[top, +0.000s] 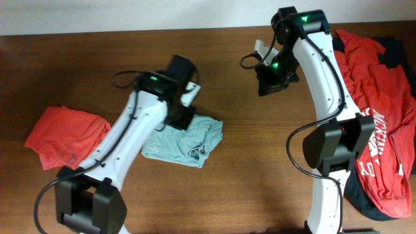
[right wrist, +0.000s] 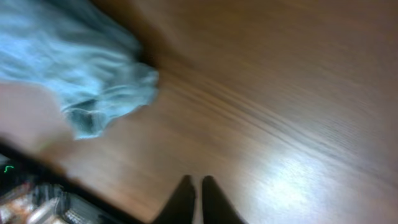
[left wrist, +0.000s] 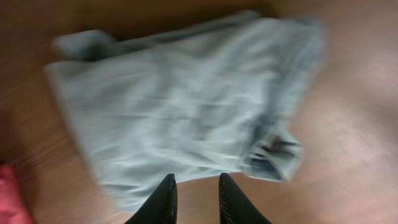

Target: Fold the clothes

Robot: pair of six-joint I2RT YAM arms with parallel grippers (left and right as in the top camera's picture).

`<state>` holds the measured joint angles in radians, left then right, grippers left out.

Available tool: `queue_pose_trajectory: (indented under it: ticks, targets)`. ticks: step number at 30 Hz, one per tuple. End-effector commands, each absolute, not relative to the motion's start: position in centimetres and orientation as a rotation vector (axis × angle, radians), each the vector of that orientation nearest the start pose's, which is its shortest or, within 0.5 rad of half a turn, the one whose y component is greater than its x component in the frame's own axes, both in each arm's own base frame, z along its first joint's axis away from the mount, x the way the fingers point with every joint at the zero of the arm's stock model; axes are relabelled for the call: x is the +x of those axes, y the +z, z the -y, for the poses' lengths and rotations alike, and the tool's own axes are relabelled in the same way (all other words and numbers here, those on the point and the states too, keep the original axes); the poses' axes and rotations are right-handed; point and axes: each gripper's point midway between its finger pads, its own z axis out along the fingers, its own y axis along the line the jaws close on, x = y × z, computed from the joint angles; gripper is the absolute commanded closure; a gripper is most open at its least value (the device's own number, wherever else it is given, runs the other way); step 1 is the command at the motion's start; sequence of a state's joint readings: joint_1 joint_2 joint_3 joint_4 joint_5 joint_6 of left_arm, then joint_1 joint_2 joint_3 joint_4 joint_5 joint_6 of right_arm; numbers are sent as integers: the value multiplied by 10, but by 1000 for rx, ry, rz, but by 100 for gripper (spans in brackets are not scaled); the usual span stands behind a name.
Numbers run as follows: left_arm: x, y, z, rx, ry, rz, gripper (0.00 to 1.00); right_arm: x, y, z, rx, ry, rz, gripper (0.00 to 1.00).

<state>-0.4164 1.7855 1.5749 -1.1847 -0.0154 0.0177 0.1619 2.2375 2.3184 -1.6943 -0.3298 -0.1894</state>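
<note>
Left jaws, slightly parted and empty, hover over the light-blue garment, lying lengthwise left-right; right jaws closed.

I see the pale blue garment roughly folded and rumpled, lying flat just ahead of the left gripper. Red shirt is folded, well off to its left. Red-and-navy pile is crumpled, right of the right gripper.

one blue garment, one red garment, one clothes pile
</note>
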Motion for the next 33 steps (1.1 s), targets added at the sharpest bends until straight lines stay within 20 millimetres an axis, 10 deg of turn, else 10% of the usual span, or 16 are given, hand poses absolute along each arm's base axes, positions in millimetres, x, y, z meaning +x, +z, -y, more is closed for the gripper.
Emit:
queue_pose_trajectory:
  ticks: [1, 12, 23, 33]
  targets:
    - [357, 145, 115, 452, 6, -2894, 77, 377, 180, -173, -708, 851, -2987, 93]
    - [361, 94, 81, 360, 71, -2959, 78, 333, 159, -280, -951, 1291, -2836, 96]
    - [372, 95, 114, 444, -539, -2870, 83, 322, 96, -287, -783, 1364, -2944, 96]
    - [376, 65, 119, 471, -749, -2879, 82, 314, 68, -283, -740, 1374, -2977, 95]
